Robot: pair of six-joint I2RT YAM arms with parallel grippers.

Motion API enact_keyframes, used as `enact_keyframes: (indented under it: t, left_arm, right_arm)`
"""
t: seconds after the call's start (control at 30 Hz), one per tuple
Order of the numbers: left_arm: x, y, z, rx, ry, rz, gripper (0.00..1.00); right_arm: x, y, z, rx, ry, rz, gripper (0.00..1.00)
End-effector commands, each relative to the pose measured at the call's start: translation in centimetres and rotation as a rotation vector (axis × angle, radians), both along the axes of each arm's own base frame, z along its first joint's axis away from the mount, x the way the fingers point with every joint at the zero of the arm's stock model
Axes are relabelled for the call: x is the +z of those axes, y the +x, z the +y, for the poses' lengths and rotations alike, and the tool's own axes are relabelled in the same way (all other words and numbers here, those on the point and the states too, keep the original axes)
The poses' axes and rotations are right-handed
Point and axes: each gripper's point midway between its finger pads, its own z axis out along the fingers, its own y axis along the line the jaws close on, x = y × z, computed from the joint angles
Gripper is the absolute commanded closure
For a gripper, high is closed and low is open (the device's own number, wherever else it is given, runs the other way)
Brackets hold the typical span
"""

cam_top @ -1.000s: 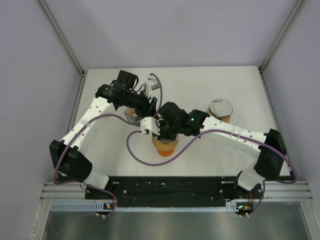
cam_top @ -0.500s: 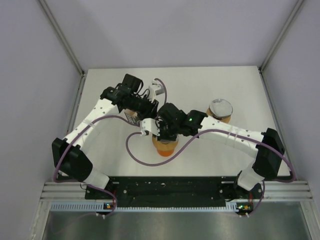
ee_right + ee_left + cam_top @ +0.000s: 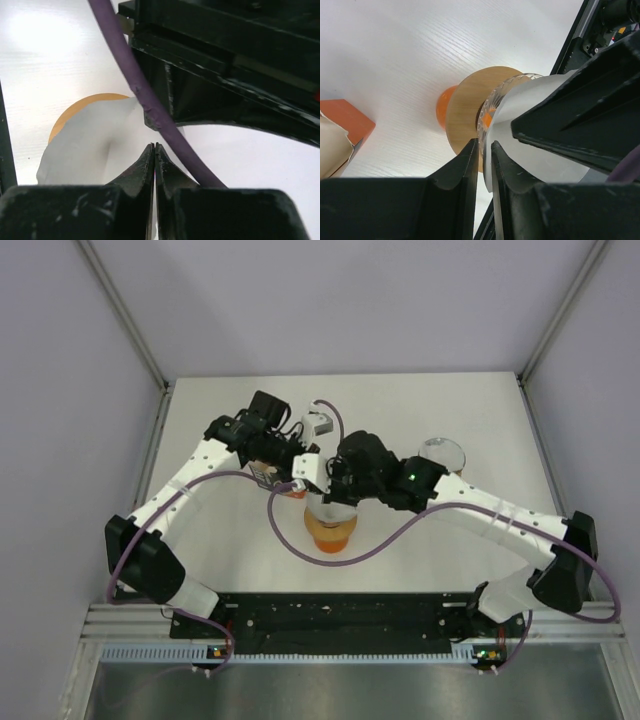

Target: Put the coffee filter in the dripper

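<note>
Right arm point(image 3: 480, 510) has swung its elbow outward & drawn its wrist toward the far side; left gripper point(image 3: 485, 160) has edged nearer it. Left fingers are nearly together w/ a thin slit left, and the coffee filter point(image 3: 530, 100) has its edge in that slit; can't tell if they bite yet. Right gripper point(image 3: 154, 155) has its fingers pressed together, prob. pinching the paper. Filter sits over the dripper point(image 3: 462, 115) rim, depth unclear. Paper lies just right of left's fingers, so that hold prob. decides seating.

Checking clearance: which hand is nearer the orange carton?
Left. The left hand is beside the orange carton, between it and the coffee filter; the right hand is on the filter's far side.
</note>
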Motion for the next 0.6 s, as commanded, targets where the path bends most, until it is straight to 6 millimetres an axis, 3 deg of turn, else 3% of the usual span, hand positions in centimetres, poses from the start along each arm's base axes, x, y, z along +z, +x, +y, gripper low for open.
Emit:
enact_keyframes:
  t: [0.0,0.1,0.2,0.4,0.57]
  left_arm:
    - [1.2,-0.8,-0.1,-0.032,-0.024,-0.033,0.78]
    - [1.2,-0.9,-0.2,-0.033,-0.029,-0.030,0.78]
    - [1.4,-0.8,-0.2,-0.033,-0.031,-0.034,0.78]
    - [1.6,-0.9,-0.1,-0.032,-0.032,-0.041,0.77]
    - [1.6,-1.1,0.0,-0.034,-0.031,-0.047,0.77]
  right_arm:
    - [4.2,0.1,-0.2,-0.003,0.138,-0.059,1.00]
    - [5.3,-1.3,-0.8,0.033,0.173,-0.047,0.97]
    - [5.7,-3.4,-0.8,0.112,0.205,0.010,0.88]
    - [3.6,-5.8,-0.5,0.191,0.161,0.158,0.63]
    - [1.4,-6.4,-0.2,0.191,0.087,0.263,0.57]
